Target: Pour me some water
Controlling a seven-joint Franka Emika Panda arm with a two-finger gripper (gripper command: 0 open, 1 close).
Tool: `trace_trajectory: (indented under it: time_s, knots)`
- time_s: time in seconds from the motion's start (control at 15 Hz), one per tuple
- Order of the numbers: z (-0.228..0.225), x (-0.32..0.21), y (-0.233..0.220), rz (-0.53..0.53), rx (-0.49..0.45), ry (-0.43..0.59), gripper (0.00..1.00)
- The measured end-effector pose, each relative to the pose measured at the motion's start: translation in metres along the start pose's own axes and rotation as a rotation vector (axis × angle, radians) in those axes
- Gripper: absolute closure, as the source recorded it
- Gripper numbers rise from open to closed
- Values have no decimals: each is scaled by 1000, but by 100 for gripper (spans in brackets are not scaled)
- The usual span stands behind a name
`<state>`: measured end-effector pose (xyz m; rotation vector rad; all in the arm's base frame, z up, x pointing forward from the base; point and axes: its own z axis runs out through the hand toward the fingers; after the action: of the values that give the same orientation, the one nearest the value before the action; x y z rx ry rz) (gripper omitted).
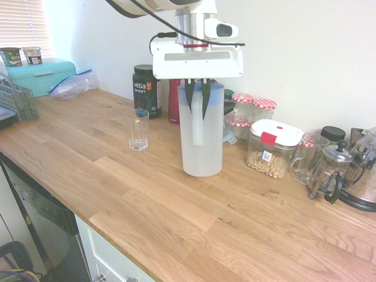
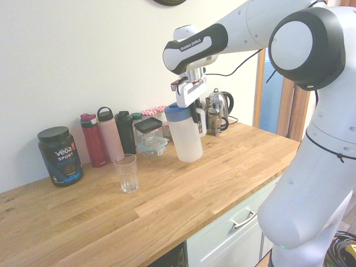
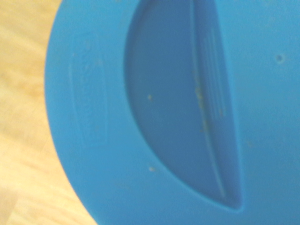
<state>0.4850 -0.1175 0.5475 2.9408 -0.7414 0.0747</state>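
I've got the claw [image 1: 197, 101] clenched on the handle of the frosted pitcher [image 1: 201, 138], pointing straight down. Pitcher's upright w/ its blue lid [image 3: 154, 112] on, base at or just above the bench [image 1: 176, 211]; can't tell which. Drinking glass [image 1: 138, 129] stands apart from it on the bench, toward the black Vega tub [image 1: 147, 89], and looks empty. Wrist cam is nearly all lid, w/ a strip of wood at one side. Cereal container [image 1: 274, 148] sits just beside the pitcher on the other side.
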Motion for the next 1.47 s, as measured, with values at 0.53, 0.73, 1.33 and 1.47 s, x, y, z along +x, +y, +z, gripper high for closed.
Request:
trace_trajectory:
  time_s: [0.53, 0.73, 1.33, 1.47]
  knots:
    - [41, 9, 56, 363, 97, 18, 100]
    - [51, 5, 71, 392, 90, 2, 100]
    - [57, -9, 92, 428, 92, -10, 0]
    - [58, -10, 94, 429, 91, -15, 0]
